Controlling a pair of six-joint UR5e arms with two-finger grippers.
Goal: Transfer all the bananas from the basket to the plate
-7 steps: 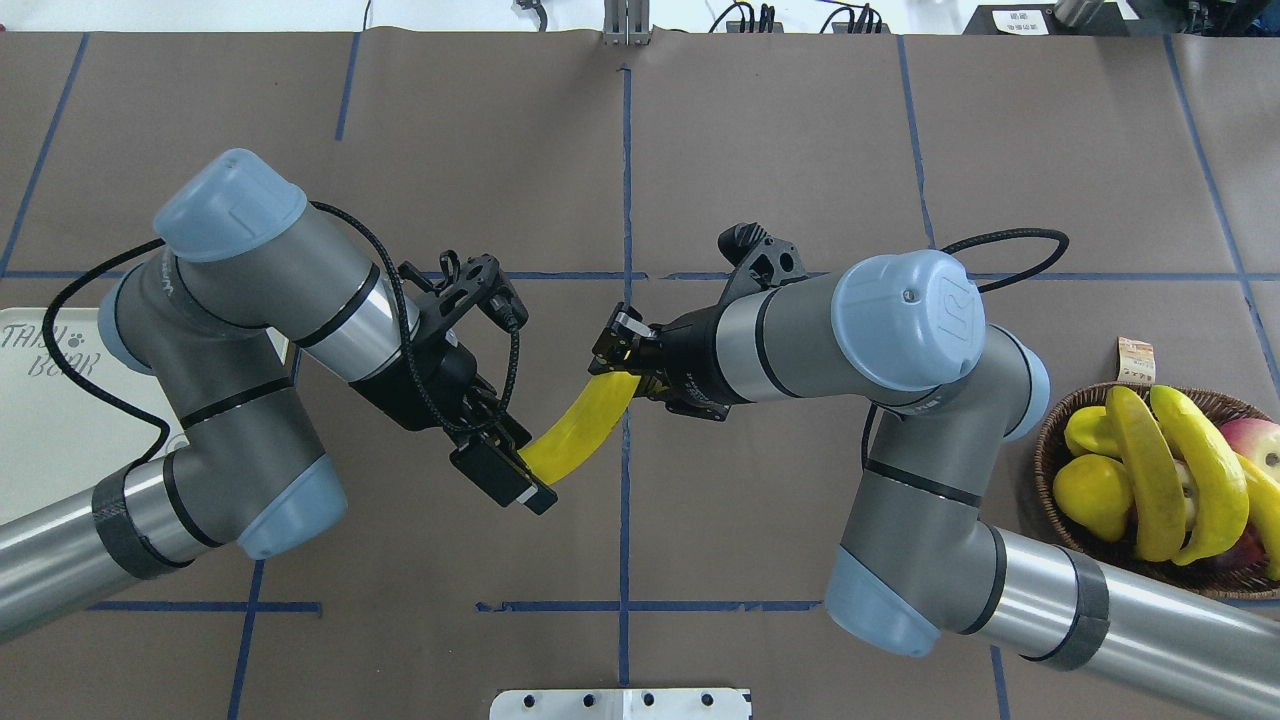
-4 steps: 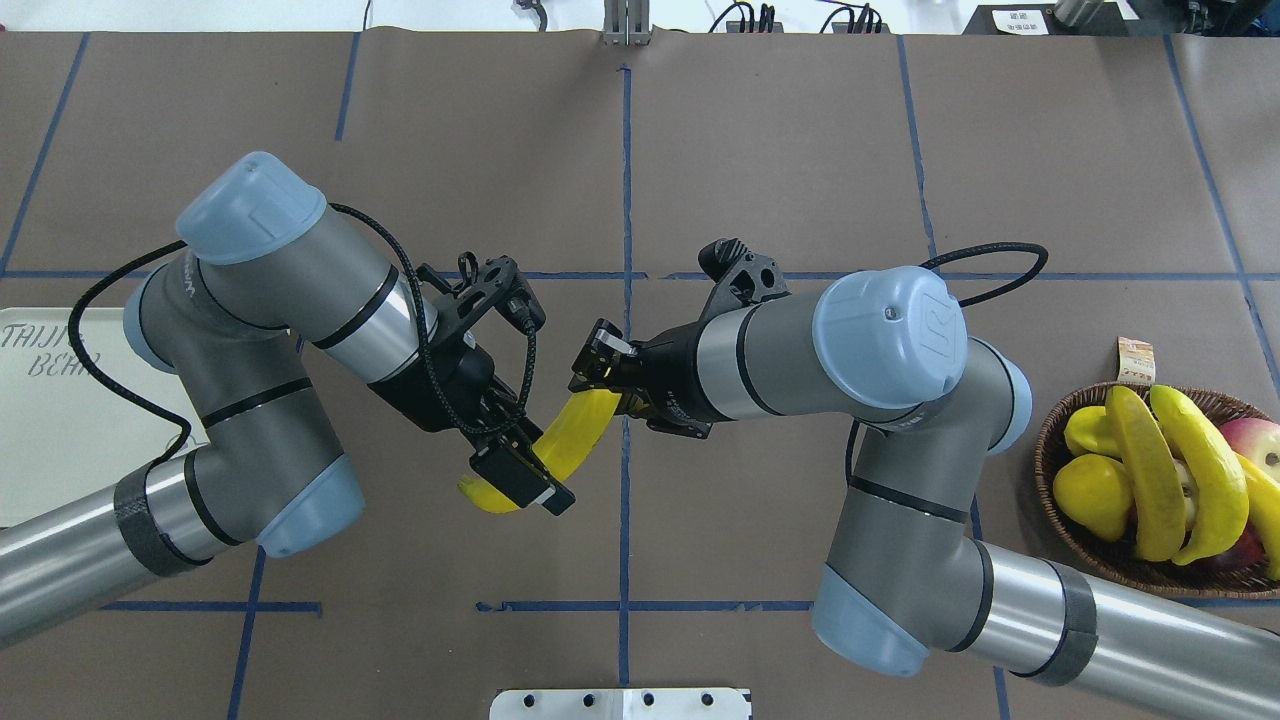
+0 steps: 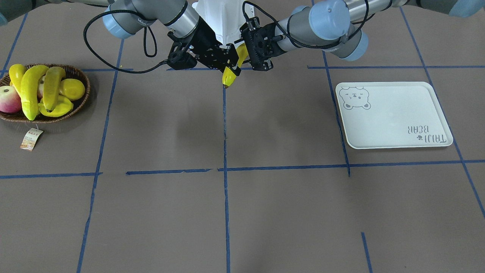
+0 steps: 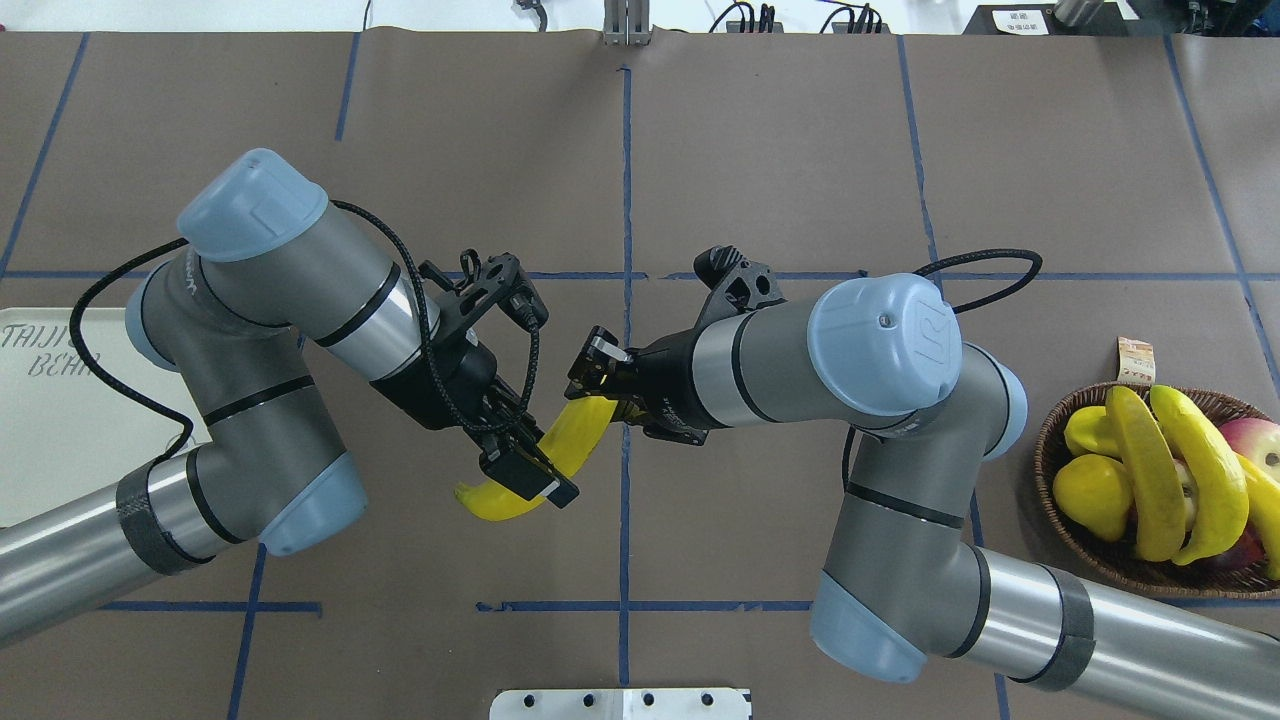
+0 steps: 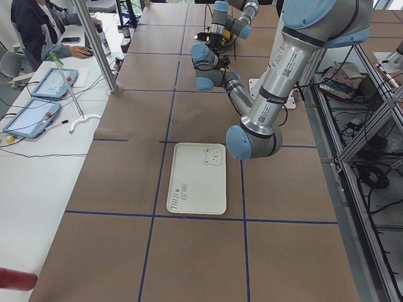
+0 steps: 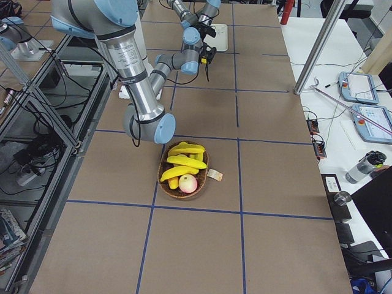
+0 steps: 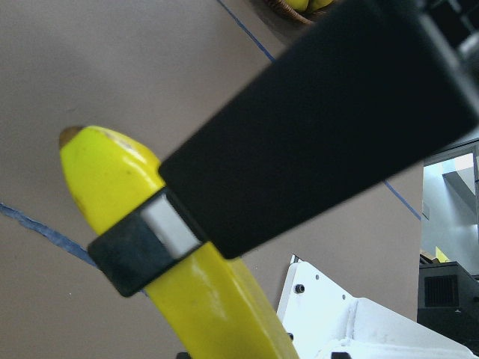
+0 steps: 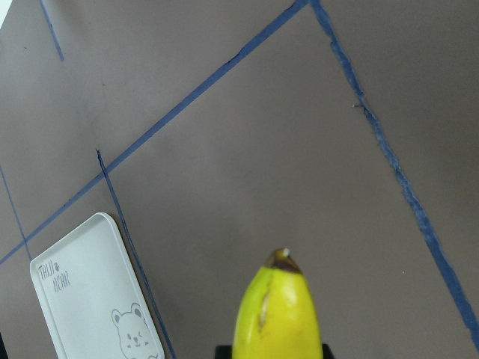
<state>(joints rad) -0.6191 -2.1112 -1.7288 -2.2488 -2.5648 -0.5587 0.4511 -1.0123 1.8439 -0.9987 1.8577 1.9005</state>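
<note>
Banana, in right end effector, now farther past left end effector.

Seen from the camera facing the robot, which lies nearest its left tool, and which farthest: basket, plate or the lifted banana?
1. banana: at the left tool itself, mid-table.
2. plate: toward the view's right.
3. basket: far off at the view's left edge.
</note>
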